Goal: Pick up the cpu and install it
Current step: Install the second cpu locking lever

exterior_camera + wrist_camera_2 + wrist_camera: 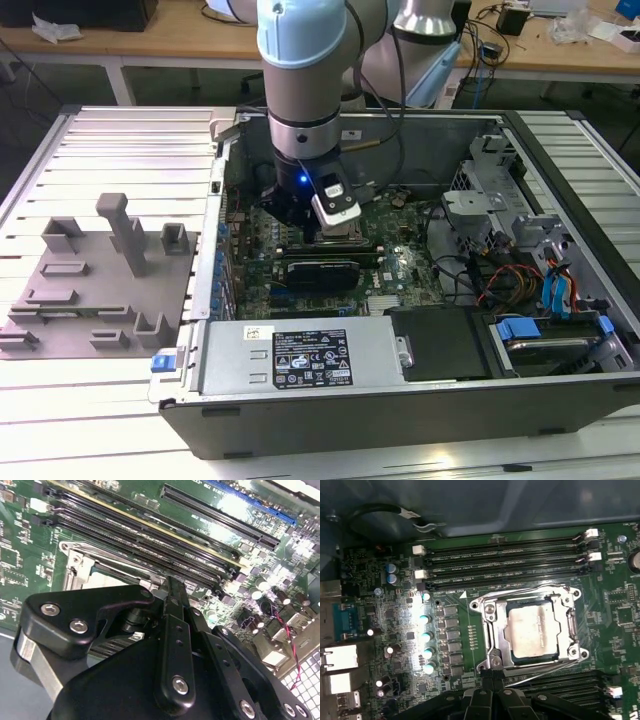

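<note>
Your gripper (487, 692), narrowed and holding nothing, hovers just beside the socket (492, 630) where the cpu (536, 630) already lies, so a careless descent could, I'd judge, strike the frame or skew the chip.

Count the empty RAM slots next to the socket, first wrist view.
4 empty RAM slots, stacked parallel along one side of the socket, which holds the cpu. More slots on the socket's opposite side are partly hidden by the gripper.
</note>
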`<action>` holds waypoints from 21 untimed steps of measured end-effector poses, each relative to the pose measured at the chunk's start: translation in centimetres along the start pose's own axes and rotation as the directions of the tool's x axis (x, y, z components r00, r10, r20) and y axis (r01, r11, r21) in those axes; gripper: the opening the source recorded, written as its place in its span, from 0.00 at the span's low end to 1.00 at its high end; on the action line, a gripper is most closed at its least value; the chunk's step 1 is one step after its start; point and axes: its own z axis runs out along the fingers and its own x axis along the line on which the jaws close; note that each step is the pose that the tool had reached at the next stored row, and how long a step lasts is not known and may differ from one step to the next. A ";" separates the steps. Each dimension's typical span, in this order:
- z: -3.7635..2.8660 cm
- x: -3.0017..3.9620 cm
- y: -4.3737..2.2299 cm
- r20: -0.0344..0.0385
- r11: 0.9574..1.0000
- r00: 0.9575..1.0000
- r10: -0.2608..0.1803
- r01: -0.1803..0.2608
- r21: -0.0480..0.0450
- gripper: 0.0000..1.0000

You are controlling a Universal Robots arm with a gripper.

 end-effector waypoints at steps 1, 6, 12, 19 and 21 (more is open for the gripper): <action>0.08 0.22 -0.03 0.000 1.000 1.000 0.000 0.000 -0.001 0.11; 0.35 0.69 -0.11 0.000 1.000 1.000 0.000 0.000 -0.005 0.11; 0.51 0.76 -0.12 -0.001 1.000 1.000 0.001 -0.001 -0.010 0.11; 0.25 0.60 -0.08 -0.001 1.000 1.000 0.001 -0.001 -0.010 0.11; 0.24 0.17 -0.03 -0.003 1.000 1.000 0.001 -0.001 -0.009 0.11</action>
